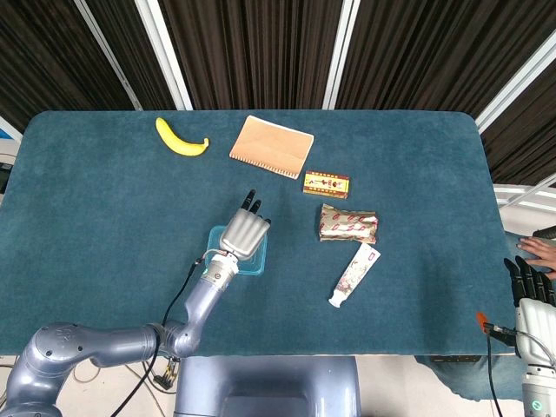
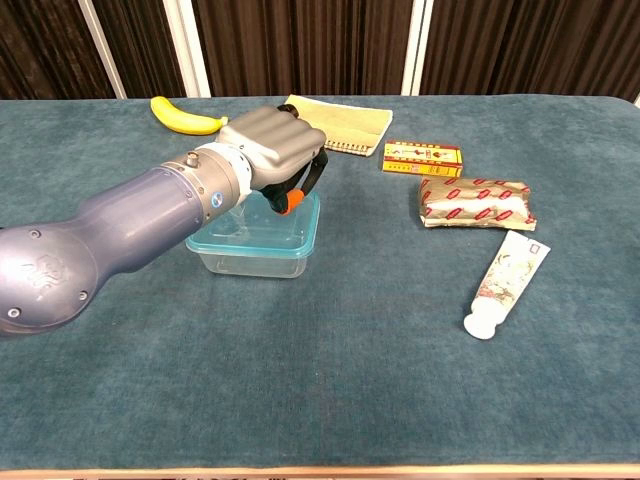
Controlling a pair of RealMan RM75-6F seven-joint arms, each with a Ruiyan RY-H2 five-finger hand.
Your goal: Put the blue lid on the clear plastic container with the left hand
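Note:
The clear plastic container [image 2: 250, 258] stands on the teal table near its front middle, and the blue lid [image 2: 302, 226] lies on top of it. My left hand [image 2: 272, 152] rests on the lid from above, fingers bent down over its far side, the orange-tipped thumb touching the lid's top. In the head view the left hand [image 1: 243, 233] covers most of the lid [image 1: 216, 237], so only its blue edges show. It grips nothing. My right hand [image 1: 532, 291] hangs beyond the table's right front corner, fingers apart and empty.
A banana [image 1: 181, 139] and a tan notebook [image 1: 271, 146] lie at the back. A small yellow-red box [image 1: 326, 184], a foil packet [image 1: 347, 223] and a white tube [image 1: 354, 274] lie right of the container. A person's hand [image 1: 540, 250] shows at the right edge.

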